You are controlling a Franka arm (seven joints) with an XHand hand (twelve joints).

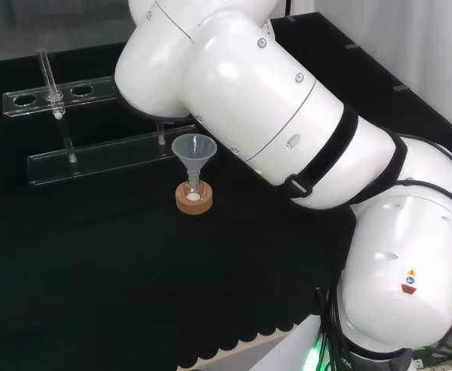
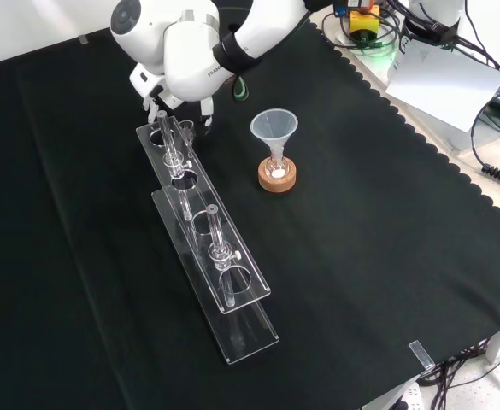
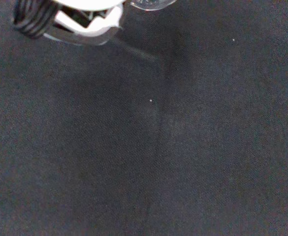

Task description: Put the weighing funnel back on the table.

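Clear tube rack point(image 2: 195, 201) beside hand point(image 2: 151, 90)

In the front view a scallop-edged black cloth point(image 2: 386, 213) spreads from the centre, with a white sheet point(image 2: 442, 81) beyond it at two o'clock, dark cables point(image 2: 497, 171) at three, a yellow box point(image 2: 362, 19) at one.
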